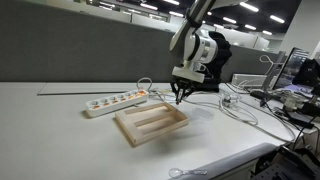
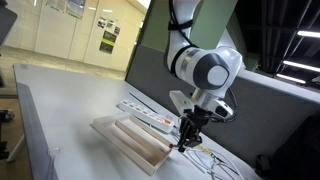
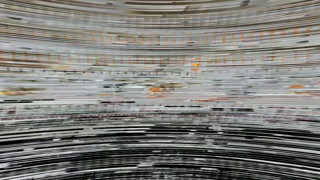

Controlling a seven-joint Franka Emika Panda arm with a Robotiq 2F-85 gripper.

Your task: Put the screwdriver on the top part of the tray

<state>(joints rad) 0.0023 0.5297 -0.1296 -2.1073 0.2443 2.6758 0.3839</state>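
Observation:
The pale wood tray (image 1: 150, 124) lies on the white table, and it also shows in an exterior view (image 2: 128, 140). My gripper (image 1: 180, 97) points straight down just above the tray's far corner, and in an exterior view (image 2: 183, 140) its fingers are drawn close together. A small reddish end sticks down from between them, which looks like the screwdriver (image 2: 181, 147). The wrist view is only streaked noise and shows nothing.
A white power strip (image 1: 114, 101) lies behind the tray, with white cables (image 1: 240, 108) looping over the table beside it. Desks with monitors (image 1: 295, 70) stand beyond the table's edge. A grey partition runs along the back.

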